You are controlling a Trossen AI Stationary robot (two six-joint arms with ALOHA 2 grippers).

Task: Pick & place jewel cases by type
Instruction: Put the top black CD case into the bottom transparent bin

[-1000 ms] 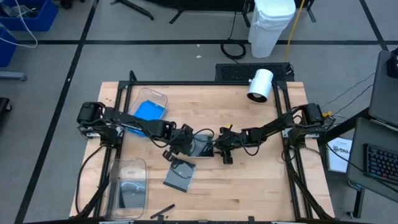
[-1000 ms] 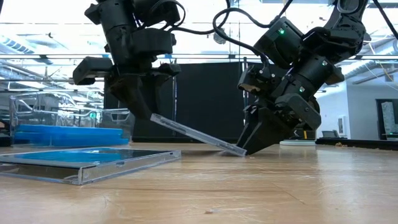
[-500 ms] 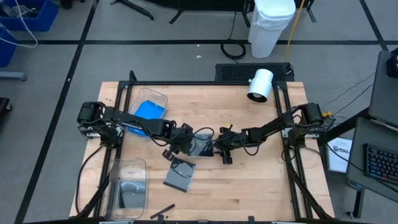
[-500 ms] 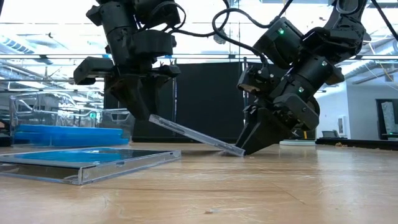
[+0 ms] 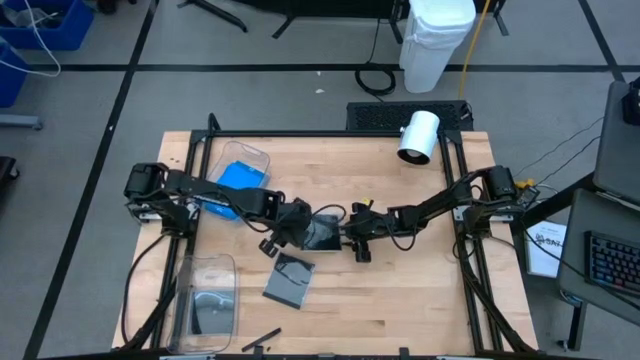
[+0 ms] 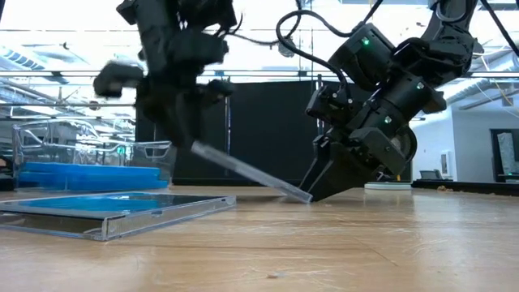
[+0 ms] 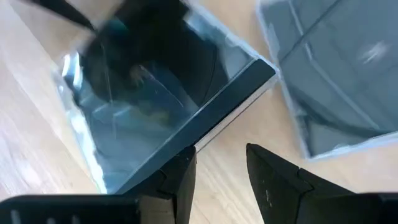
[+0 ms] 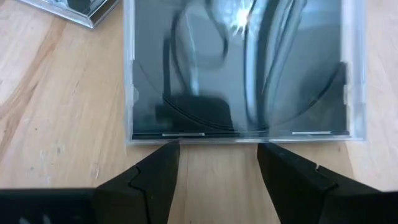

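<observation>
A grey, clear jewel case (image 5: 322,232) stands tilted mid-table between my two grippers. Its lower edge (image 6: 302,195) is on the wood and its upper edge is up at my left gripper (image 5: 288,232). My left gripper's fingers (image 7: 221,165) stand apart with bare wood between them. My right gripper (image 8: 217,155) is open, slanting down at the case's lower edge with one fingertip toward each end of it. A second grey case (image 5: 288,280) lies flat nearer the front edge. My left gripper slants down from the table's left, and the case's raised edge (image 7: 194,144) meets the tip of one finger (image 7: 181,177). The case slopes down from there to the table; nothing is pinched between the fingers. My right gripper may touch the lower edge (image 8: 214,138); I cannot tell.
A clear bin (image 5: 262,156) holding blue cases (image 6: 89,174) stands at the far left. Another clear bin (image 5: 185,300) with a grey case sits at the near left corner. A white cylinder (image 5: 418,137) stands at the back right.
My left gripper has shifted slightly toward the table's left and blurs in the low view. The tilted case has moved with it, its lower edge sliding a little along the wood that way. My right gripper has followed that edge.
</observation>
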